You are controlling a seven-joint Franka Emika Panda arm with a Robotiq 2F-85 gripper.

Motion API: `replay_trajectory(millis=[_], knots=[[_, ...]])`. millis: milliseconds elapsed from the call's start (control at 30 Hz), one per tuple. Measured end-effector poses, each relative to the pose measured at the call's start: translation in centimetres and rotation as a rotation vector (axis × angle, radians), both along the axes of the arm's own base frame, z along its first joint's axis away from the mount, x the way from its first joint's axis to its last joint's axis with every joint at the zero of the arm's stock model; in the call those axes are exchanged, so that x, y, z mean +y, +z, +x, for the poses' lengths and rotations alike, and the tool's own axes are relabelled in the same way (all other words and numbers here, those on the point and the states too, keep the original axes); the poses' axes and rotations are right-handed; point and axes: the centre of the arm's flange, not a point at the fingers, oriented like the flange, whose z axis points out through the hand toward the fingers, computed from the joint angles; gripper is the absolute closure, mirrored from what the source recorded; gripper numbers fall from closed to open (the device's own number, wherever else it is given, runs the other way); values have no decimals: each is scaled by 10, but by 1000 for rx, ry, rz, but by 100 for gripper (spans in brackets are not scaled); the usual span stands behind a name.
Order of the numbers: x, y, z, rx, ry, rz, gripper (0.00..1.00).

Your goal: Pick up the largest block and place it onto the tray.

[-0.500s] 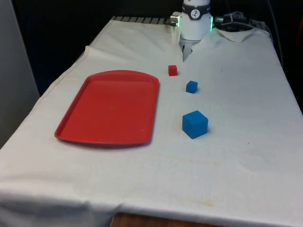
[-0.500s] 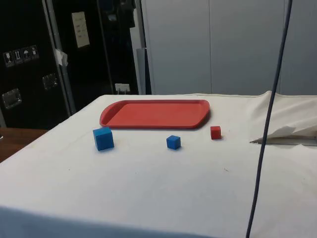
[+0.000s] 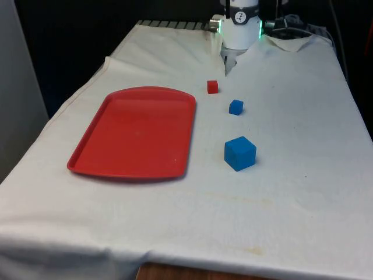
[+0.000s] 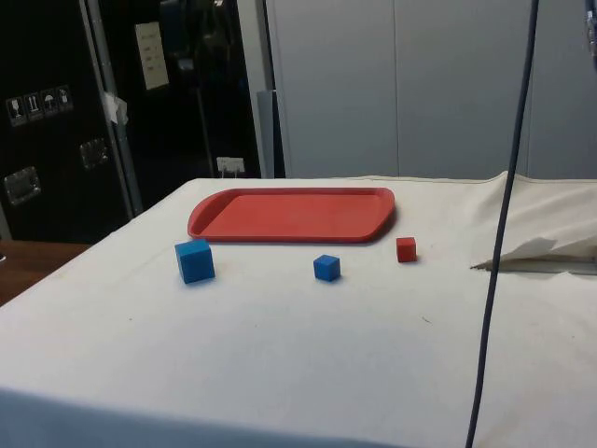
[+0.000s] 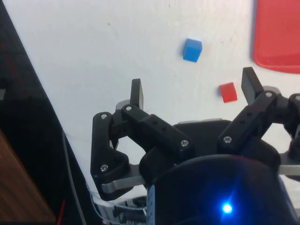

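Glossy tray [image 3: 93, 153] (plastic-looking), matt cloth [image 3: 291, 198]

Tray [image 3: 134, 133] at the front view's left, three blocks to its right, largest block [image 3: 240, 153] nearest the camera.

The white arm [image 3: 240, 26] is standing at the far end of the table. Its black gripper [image 5: 194, 89] is hanging up high — both fingers [image 5: 136, 92] are spread wide apart, holding nothing.

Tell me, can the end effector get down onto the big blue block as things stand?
Probably yes. The large blue block stands alone on the cloth, apart from the small blue block and the tray, with nothing over it. The end effector is open and holds nothing.
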Motion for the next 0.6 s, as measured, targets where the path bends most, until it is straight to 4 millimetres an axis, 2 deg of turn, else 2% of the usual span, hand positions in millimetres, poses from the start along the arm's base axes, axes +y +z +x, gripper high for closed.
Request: replay_trajectory(millis=[400, 600], knots=[[8, -36, 14, -6, 5, 24, 0], [12, -48, 20, -21, 7, 26, 0]])
